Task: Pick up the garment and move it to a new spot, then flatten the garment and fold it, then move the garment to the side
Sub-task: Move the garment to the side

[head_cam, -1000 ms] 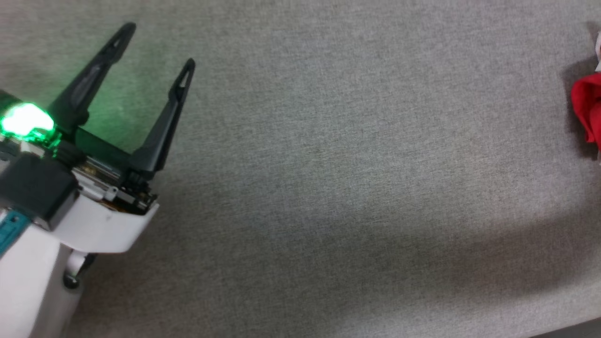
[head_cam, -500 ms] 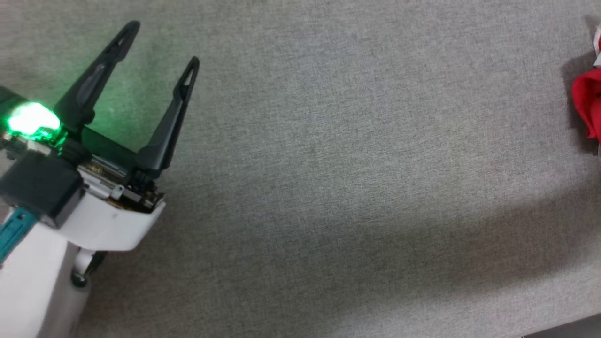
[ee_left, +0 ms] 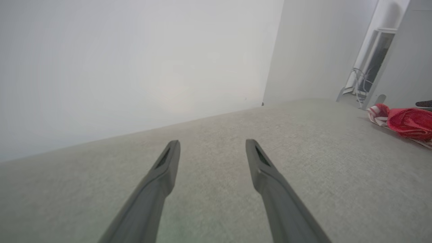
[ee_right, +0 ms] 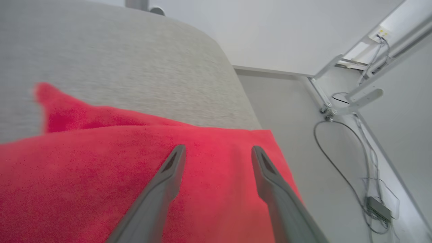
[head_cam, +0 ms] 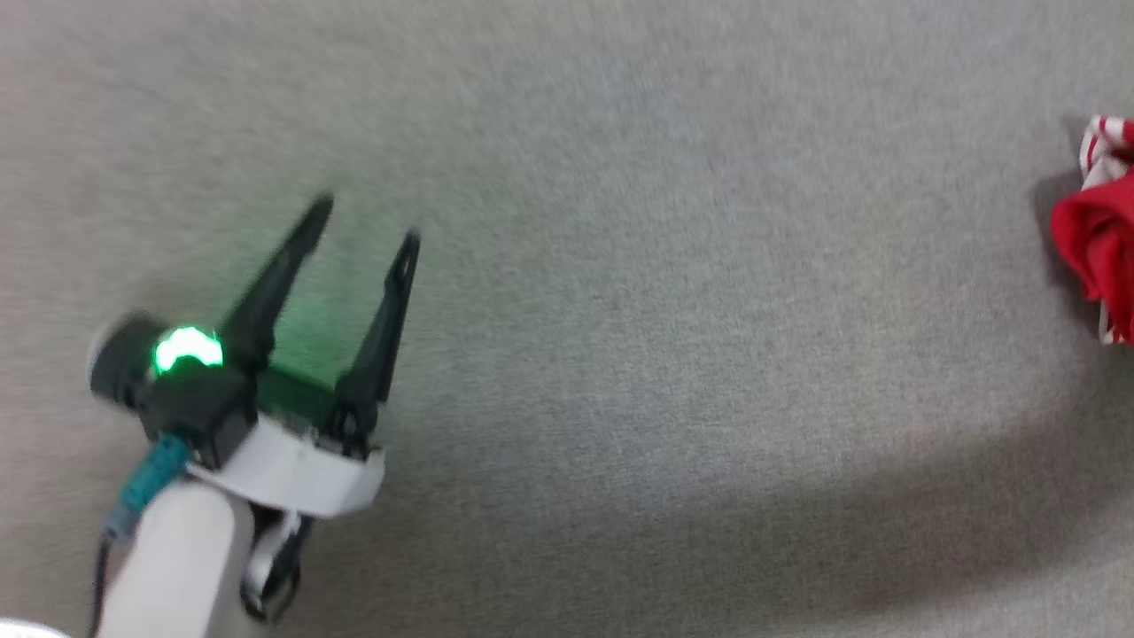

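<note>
Since the earlier frame the head camera has shifted, so the left hand (head_cam: 367,220) now looks smaller and lower in that view, and more of the garment's (head_cam: 1094,239) striped white band shows. The left hand hangs over the left part of the desk (head_cam: 664,310), released, its fingers spread with nothing between them. The middle of the desk is bare grey cloth.

The garment lies bunched at the desk's right end, near its rounded corner, well apart from the left hand and to that hand's right. No clear long axis can be told from the heap. The right hand (ee_right: 218,148) hovers close over the red fabric, fingers parted and gripping nothing. It is by far the nearer hand, and has just let go of the garment, so it probably draws away next. No brand, label or writing can be read.
</note>
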Robot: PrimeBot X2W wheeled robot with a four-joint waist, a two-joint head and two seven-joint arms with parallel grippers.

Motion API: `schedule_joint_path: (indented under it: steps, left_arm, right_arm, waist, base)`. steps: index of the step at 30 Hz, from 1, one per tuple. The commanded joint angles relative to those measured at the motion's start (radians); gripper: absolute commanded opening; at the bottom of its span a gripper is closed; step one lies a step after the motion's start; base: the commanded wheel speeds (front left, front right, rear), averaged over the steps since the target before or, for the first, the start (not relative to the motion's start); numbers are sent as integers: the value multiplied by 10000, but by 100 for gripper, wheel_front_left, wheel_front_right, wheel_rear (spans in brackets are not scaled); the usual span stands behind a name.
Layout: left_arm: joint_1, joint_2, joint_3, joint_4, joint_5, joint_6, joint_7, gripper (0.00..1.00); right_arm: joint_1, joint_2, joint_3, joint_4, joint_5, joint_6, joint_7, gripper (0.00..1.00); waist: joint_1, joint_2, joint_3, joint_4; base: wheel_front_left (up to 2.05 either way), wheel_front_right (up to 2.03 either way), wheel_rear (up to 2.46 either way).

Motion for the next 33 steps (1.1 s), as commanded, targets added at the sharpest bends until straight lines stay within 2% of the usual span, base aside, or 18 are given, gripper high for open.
schedule_joint_path:
  steps: [1, 10, 19, 23, 27, 33]
  left_arm:
    - [542, -183, 160, 189, -14, -11, 4, 100]
    - [2479, -1384, 1033, 995, 112, -11, 4, 100]
    - [3794, -1919, 1790, 1614, 323, -11, 4, 100]
    - [4253, -2025, 2089, 1652, 357, -11, 4, 100]
    - [4517, -2119, 2388, 1669, 352, -11, 4, 100]
    - [4715, -2255, 2632, 1626, 456, -11, 4, 100]
  right_arm:
    - [303, 211, 251, 29, 230, -20, -326, 100]
    - [2298, 1343, 1746, -401, 1284, -20, -1380, 100]
    - [4063, 1930, 3162, -1575, 2465, -19, -1591, 100]
    - [4746, 1980, 3683, -2223, 2915, -20, -1607, 100]
    - [5260, 1990, 3785, -2949, 3313, -20, -1614, 100]
    - [6238, 2146, 3241, -4513, 3557, -19, -1619, 100]
  waist:
    - [0, 0, -1568, 810]
    - [0, 0, -3516, 1902]
    - [0, 0, -4765, 2656]
    - [0, 0, -5179, 2818]
    - [0, 0, -5355, 2907]
    - [0, 0, -5628, 3013]
  base:
    - [0, 0, 0]
    - [0, 0, 0]
    - [0, 0, 0]
    - [0, 0, 0]
    - [0, 0, 0]
    - [0, 0, 0]
